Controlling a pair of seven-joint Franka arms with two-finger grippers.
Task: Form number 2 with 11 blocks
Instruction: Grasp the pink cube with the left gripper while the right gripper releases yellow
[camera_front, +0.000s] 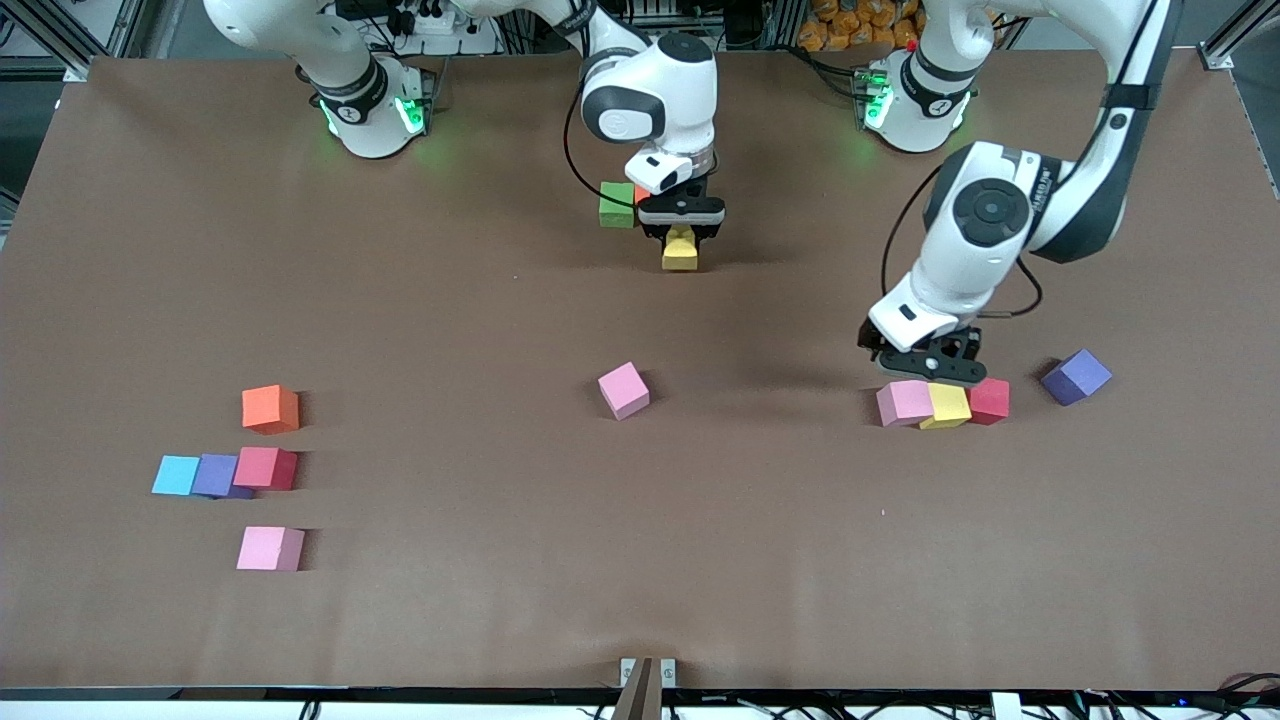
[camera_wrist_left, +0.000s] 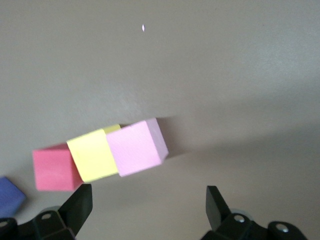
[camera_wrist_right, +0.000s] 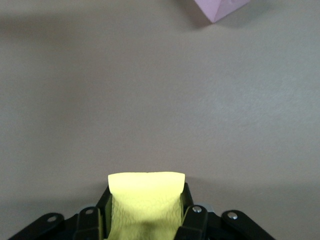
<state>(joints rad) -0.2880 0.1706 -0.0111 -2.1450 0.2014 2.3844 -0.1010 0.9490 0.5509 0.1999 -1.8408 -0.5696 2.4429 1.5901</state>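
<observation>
My right gripper (camera_front: 680, 228) is shut on a yellow block (camera_front: 680, 250), squeezed between the fingers (camera_wrist_right: 146, 197). It hangs low over the table, next to a green block (camera_front: 617, 204) and an orange block (camera_front: 641, 192) that is mostly hidden by the hand. My left gripper (camera_front: 930, 368) is open above a row of pink (camera_front: 905, 402), yellow (camera_front: 946, 405) and red (camera_front: 989, 401) blocks. In the left wrist view that row (camera_wrist_left: 136, 147) lies just ahead of the open gripper (camera_wrist_left: 149, 202), which holds nothing. The number 2 does not show as a shape.
A purple block (camera_front: 1076, 377) lies beside the row and a lone pink block (camera_front: 624, 390) sits mid-table. Toward the right arm's end lie orange (camera_front: 270, 409), blue (camera_front: 176, 475), purple (camera_front: 215, 475), red (camera_front: 265, 467) and pink (camera_front: 270, 548) blocks.
</observation>
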